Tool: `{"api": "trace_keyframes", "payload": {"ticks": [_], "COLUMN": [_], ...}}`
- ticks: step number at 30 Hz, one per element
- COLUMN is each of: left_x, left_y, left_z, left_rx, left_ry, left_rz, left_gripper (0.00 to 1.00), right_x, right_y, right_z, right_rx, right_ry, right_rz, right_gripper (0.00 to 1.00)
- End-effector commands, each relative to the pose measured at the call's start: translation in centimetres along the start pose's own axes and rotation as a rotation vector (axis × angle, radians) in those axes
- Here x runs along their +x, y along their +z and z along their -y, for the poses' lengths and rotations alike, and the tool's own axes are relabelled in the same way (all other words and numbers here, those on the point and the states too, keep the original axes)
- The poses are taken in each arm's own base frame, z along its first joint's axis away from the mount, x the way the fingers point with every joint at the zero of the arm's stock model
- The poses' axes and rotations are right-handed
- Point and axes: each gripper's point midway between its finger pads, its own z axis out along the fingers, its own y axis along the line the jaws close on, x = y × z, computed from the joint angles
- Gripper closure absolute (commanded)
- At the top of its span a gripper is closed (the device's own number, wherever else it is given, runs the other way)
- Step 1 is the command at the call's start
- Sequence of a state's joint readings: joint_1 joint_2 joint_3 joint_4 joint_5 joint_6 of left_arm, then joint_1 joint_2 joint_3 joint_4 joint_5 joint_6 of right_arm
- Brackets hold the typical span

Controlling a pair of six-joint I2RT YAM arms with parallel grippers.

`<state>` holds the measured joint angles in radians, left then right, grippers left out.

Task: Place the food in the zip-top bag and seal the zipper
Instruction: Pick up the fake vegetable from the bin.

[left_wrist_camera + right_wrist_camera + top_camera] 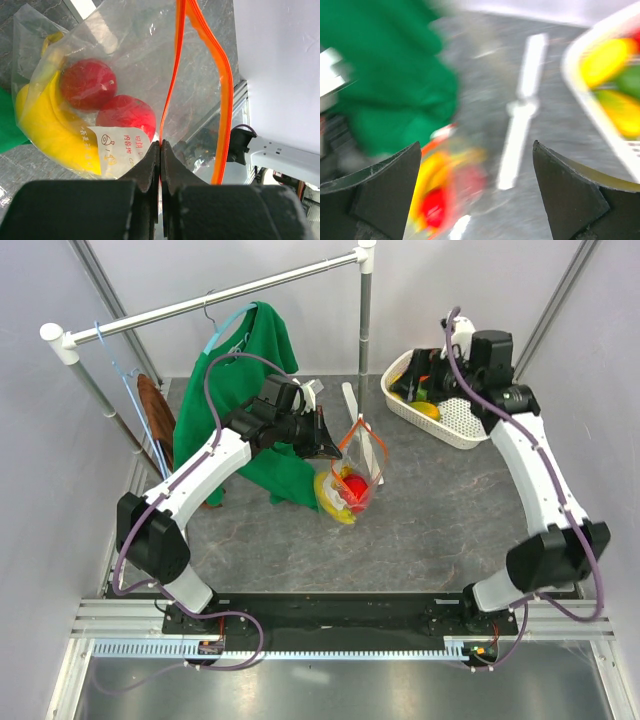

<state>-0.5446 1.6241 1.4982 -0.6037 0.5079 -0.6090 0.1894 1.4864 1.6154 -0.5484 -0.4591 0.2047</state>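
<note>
Left pincer (160,150) is clamped tight on the bag (125,45) at its mouth, one side of the zipper (172,75) caught between the fingers, the other side bowing away to the right; that grip, I judge, holds the mouth up and agape so things can drop in from above. The left arm (200,475) rises from its base and reaches forward over mid-desk, elbow bent, wrist pointing right. The bag's belly hangs low over the desk (420,530), holding a banana (47,130) and two red fruits (87,82), so the task looks partly done, with the zipper unsealed. Just behind that arm a green cloth (250,380) hangs from a rail (220,295). Farther off, the right arm (535,470) stretches long to the basket (462,428), where more food (425,410) lies; the right pincer (476,155) gapes wide with nothing in it, its view smeared, placed, I'd guess, for the next pick.
</note>
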Motion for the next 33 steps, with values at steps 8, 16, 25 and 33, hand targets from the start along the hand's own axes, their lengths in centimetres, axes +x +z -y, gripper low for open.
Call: {"api": "trace_keyframes", "payload": {"ticks": [8, 16, 25, 33], "left_x": [-0.3, 0.1, 0.5, 0.7], "left_y": [-1.1, -0.5, 0.3, 0.8], "left_z": [1.0, 0.3, -0.2, -0.5], "left_rx": [0.04, 0.032, 0.036, 0.037], "left_ry": [0.031, 0.018, -0.003, -0.014], "left_rz": [0.02, 0.0, -0.026, -0.038], "left_gripper": [0.98, 0.98, 0.98, 0.98], "right_x": [-2.1, 0.5, 3.7, 7.0], "right_y": [7.8, 14.8, 18.5, 20.1], "right_z": [19.6, 26.5, 30.3, 32.2], "right_rx": [0.447, 0.487, 0.51, 0.517], "right_ry": [-0.072, -0.153, -0.207, -0.231], "right_rz": [0.026, -0.043, -0.079, -0.133], "right_gripper": [0.02, 0.02, 0.02, 0.02]}}
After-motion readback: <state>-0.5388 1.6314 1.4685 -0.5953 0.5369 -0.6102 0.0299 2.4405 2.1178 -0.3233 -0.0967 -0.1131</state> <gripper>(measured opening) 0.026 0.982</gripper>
